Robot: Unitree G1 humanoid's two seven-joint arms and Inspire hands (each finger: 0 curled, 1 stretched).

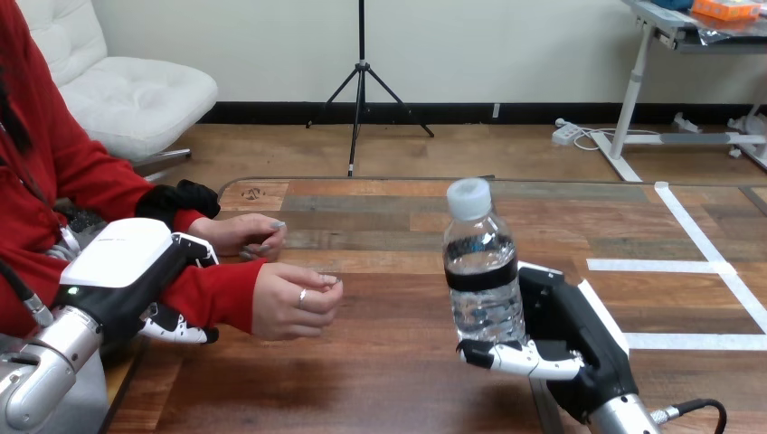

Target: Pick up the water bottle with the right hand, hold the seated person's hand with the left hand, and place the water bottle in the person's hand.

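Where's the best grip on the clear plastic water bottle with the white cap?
Lower body, under the black band, from the view's right: the clear plastic water bottle is upright and round, so fingers wrap it sideways. The right hand is curled round it there.

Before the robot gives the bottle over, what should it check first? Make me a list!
1. Right hand curled round the water bottle: ok.
2. Bottle upright, cap on: ok.
3. Left hand wrapped round the person's forearm: ok.
4. Person's nearer hand open to take it: not ok, fingers curled.
5. Table bare between bottle and that hand: ok.
6. Bottle lifted off the table: ok.
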